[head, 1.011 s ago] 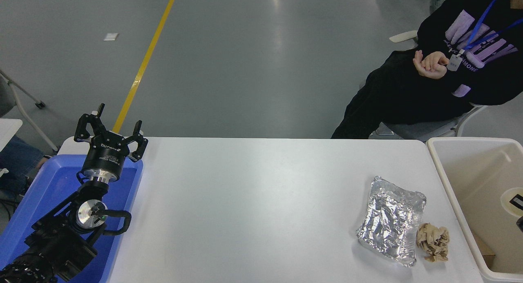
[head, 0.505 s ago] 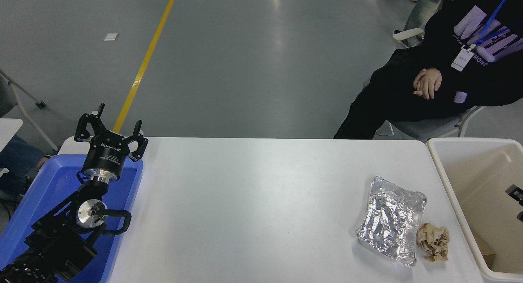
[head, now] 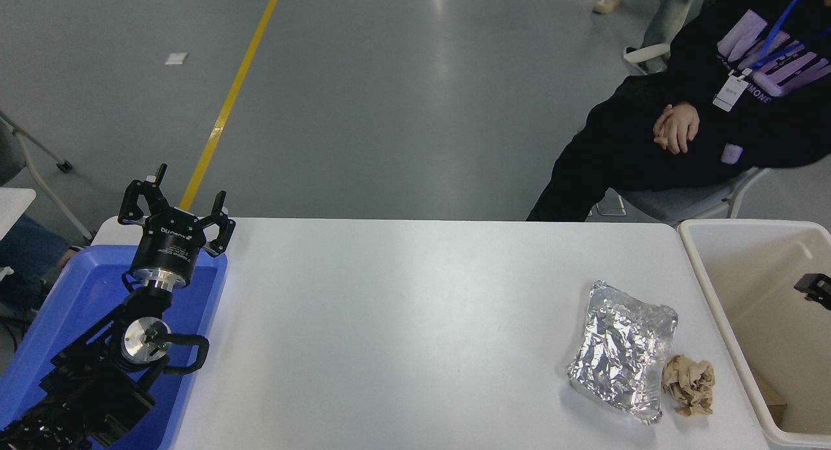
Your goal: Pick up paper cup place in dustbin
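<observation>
Right gripper (head: 815, 286), jaws unreadable, hangs over the bin (head: 693, 242); lift straight clear, left gripper (head: 174, 206) parked, jaws released.

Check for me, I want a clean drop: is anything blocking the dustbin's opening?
Nothing visible does. The right hand is over the open dustbin; foil and brown paper ball lie outside it on the table. No paper cup shows.

We can make out little lettering. The person's (head: 714, 99) black top carries pale purple block print, of which only the ending "MONE" reads clearly. The left gripper's (head: 175, 206) black body bears a small white brand mark, too small for us to read.
</observation>
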You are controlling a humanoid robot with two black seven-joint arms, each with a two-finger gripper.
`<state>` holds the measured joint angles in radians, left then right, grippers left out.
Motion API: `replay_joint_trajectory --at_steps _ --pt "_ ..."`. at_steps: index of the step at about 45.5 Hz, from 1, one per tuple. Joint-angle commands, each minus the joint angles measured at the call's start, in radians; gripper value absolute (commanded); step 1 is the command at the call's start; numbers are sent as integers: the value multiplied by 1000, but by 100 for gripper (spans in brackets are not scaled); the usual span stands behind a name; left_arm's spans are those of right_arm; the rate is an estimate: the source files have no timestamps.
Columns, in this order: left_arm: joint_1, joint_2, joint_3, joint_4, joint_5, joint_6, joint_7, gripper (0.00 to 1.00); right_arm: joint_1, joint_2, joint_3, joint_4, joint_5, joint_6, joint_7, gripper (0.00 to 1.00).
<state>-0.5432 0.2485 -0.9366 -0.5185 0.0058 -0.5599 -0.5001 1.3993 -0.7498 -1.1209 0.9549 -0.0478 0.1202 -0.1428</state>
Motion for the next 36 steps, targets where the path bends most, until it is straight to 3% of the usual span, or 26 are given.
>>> replay_joint_trajectory --at_steps 1,13,21,29,36 --pt "0 0 1 0 0 0 0 98 285 21 -194 87 -7 291 -3 100" --pt "0 0 1 0 0 0 0 98 507 115 -272 169 -14 549 -23 100" --pt "2 0 1 0 0 0 0 98 642 165 -286 294 -15 564 -37 100" --pt "2 0 -1 0 -1 0 0 98 745 251 -277 413 2 564 -138 100" --pt "2 0 -1 0 -1 0 -2 98 851 316 -257 485 52 565 -138 100"
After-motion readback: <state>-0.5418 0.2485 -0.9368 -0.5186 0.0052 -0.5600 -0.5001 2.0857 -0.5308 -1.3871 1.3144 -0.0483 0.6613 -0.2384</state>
